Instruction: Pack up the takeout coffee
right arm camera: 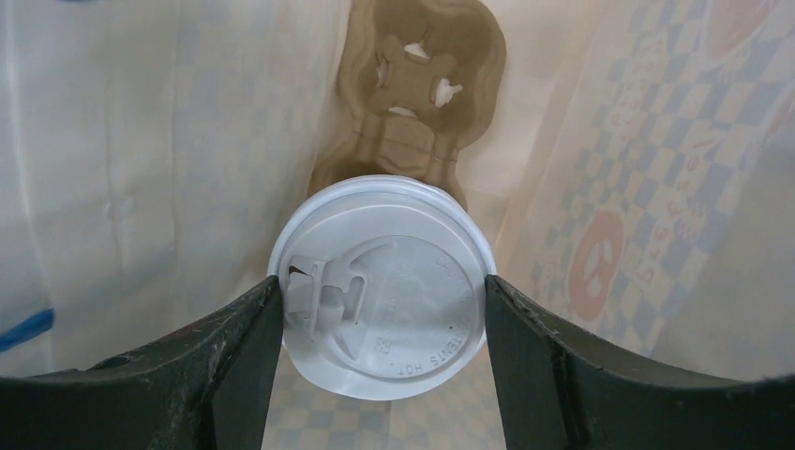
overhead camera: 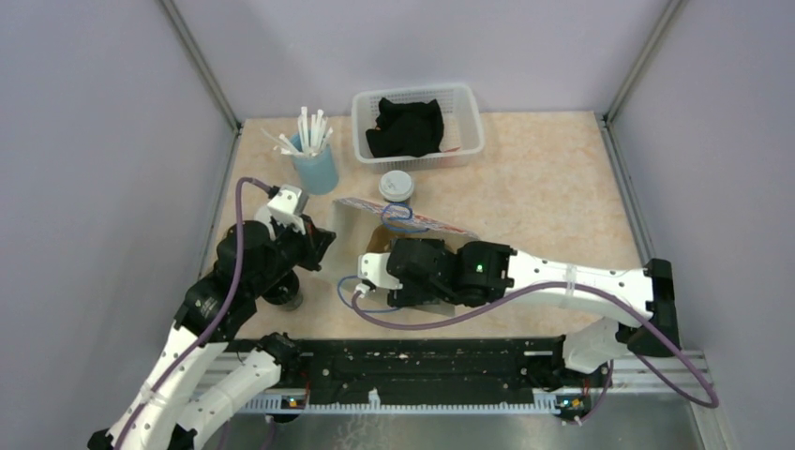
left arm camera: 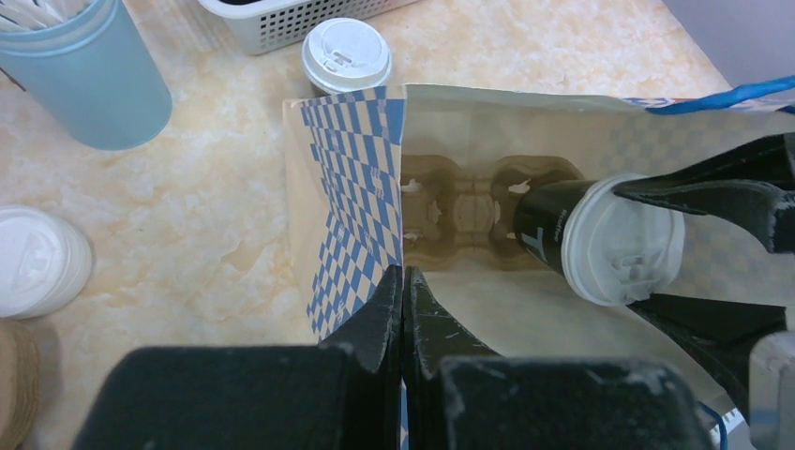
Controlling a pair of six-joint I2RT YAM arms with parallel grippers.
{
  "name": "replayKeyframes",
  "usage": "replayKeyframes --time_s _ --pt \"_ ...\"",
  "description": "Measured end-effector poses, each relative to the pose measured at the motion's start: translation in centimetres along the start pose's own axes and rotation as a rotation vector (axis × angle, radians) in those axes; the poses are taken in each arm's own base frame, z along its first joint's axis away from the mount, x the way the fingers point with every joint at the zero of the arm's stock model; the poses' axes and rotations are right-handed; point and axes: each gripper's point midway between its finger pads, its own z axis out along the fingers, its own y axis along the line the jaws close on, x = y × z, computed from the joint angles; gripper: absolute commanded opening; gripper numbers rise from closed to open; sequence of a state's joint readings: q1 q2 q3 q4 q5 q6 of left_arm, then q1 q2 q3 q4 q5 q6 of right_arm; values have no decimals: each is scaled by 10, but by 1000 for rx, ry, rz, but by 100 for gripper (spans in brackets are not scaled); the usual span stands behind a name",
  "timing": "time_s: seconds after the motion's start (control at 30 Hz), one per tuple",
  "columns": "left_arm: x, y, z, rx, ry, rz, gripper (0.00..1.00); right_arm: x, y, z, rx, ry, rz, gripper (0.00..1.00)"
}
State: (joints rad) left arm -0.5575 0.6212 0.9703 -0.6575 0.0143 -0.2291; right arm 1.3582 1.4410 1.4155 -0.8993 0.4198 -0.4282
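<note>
A paper bag with blue checks stands open in the middle of the table. A brown pulp carrier lies at its bottom and also shows in the right wrist view. My right gripper is inside the bag, shut on a dark-sided coffee cup with a white lid. The cup's base is at one carrier well; I cannot tell if it is seated. My left gripper is shut on the bag's rim. A second white-lidded cup stands behind the bag.
A blue tumbler of white sticks stands at the back left. A white basket with black cloth is at the back. A stack of white lids and a brown ribbed object sit left of my left gripper. Walls enclose three sides.
</note>
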Motion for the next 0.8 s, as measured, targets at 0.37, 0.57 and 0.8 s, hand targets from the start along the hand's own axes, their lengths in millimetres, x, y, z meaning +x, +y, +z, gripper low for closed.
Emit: replayKeyframes --time_s 0.37,0.57,0.8 --pt "8 2 -10 -2 1 -8 0 17 -7 34 32 6 2 59" --pt "21 6 -20 -24 39 -35 0 19 -7 45 26 -10 -2 59" --pt "33 10 -28 -52 72 -76 0 15 -18 59 35 -58 24 59"
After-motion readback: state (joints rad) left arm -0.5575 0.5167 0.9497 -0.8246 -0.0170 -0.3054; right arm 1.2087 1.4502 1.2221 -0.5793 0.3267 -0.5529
